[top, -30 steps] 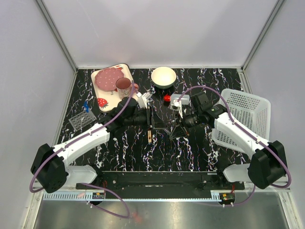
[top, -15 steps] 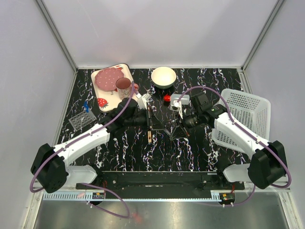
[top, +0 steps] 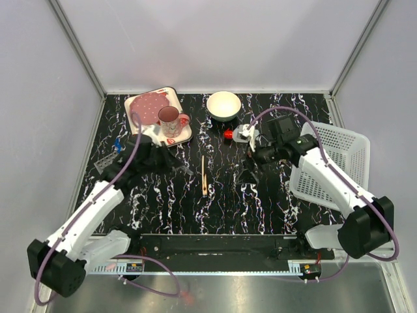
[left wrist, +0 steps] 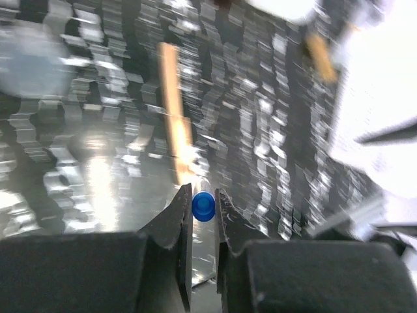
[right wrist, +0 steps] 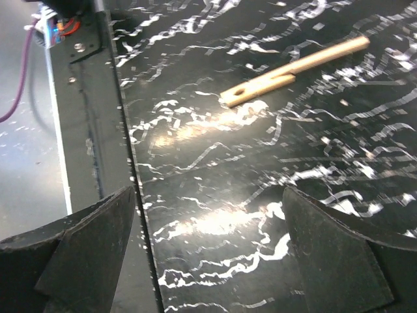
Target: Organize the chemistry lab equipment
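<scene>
The table top (right wrist: pixel 215 215) is finished in glossy black with white veining. The thin wooden stick (right wrist: pixel 296 66) is seen as pale, matt wood. The blue-capped tube (left wrist: pixel 202 206) is closed with smooth plastic.

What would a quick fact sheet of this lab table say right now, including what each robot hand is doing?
left gripper: shut on a blue-capped clear tube
right gripper: open, nothing between its fingers
wooden stick: lying flat in the middle of the table
red-capped bottle: on the near side of the white bowl
clear grid rack: far left, partly hidden
</scene>
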